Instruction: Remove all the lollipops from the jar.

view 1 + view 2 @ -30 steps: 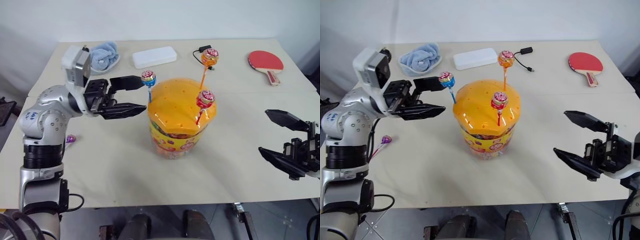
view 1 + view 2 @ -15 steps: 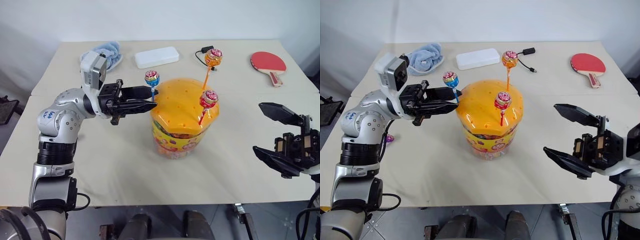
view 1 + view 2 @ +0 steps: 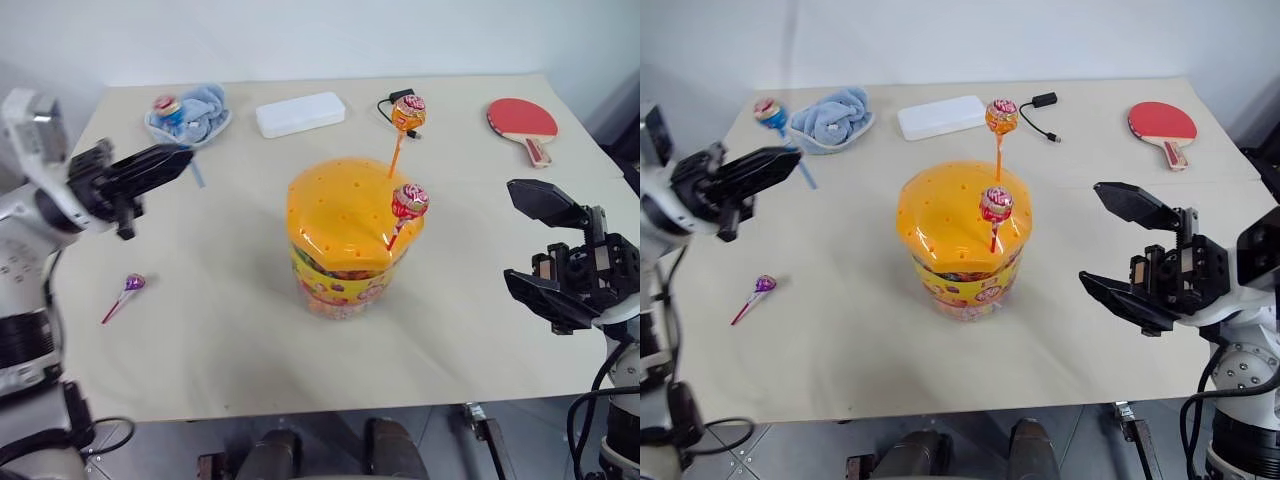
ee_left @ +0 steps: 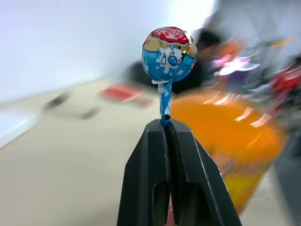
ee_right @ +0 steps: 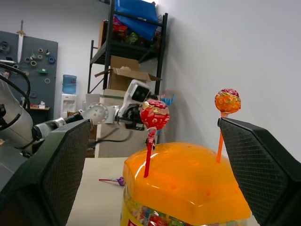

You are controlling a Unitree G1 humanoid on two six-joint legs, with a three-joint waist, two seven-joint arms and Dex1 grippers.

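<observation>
No wording can be read — the jar (image 3: 345, 270) label (yellow and red print) and the lollipops' (image 4: 169, 54) wrappers stay illegible.

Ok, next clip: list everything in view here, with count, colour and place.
jar: one, orange lid, table centre
lollipops in lid: two, orange at back, red at front
blue lollipop: one, held by stick
purple lollipop: one, lying on table, left
towel: one, light blue, far left
box: one, white, far centre
cable: one, black, behind jar
paddle: one, red, far right
left gripper: shut on blue lollipop
right gripper: open, right of jar
</observation>
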